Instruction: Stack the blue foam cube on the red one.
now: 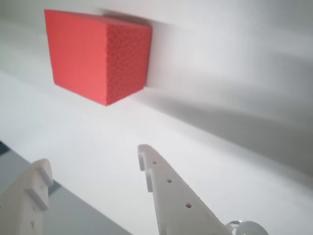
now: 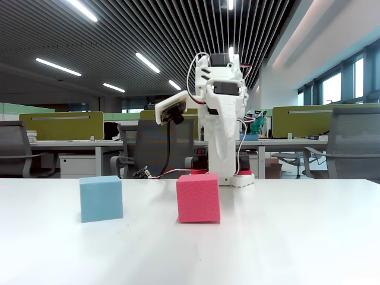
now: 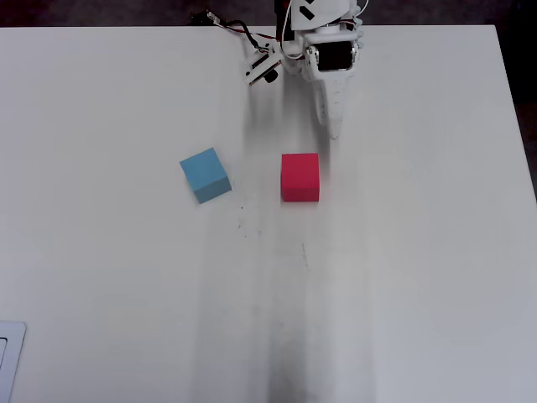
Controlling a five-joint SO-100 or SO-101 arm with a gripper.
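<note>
Overhead view shows a white counter (image 3: 419, 252) with two foam cubes on it. The blue foam cube (image 3: 205, 175) sits to the left in this view, turned a little so its corners point off at a slant. The red foam cube (image 3: 300, 177) sits to its right, set square. The two cubes are apart, with bare counter between them, and neither one is on top of the other. The white robot arm (image 3: 330, 59) stands at the top edge of the counter, and its pointed tip reaches down toward the red cube but does not touch it. A small camera part with wires (image 3: 262, 65) sticks out to the left of the arm. In the fixed view, seen from the front, the blue foam cube (image 2: 101, 198) is on the left and the red foam cube (image 2: 198, 198) is near the middle, with the arm (image 2: 221, 113) standing tall right behind the red one. Office desks and chairs (image 2: 151, 148) fill the room behind. In the wrist view, the jaws (image 1: 93, 164) are spread apart with nothing between them. The red foam cube (image 1: 98, 58) sits ahead of them on the counter, well apart from the white fingertips (image 1: 145, 157). The blue cube cannot be seen in the wrist view.
</note>
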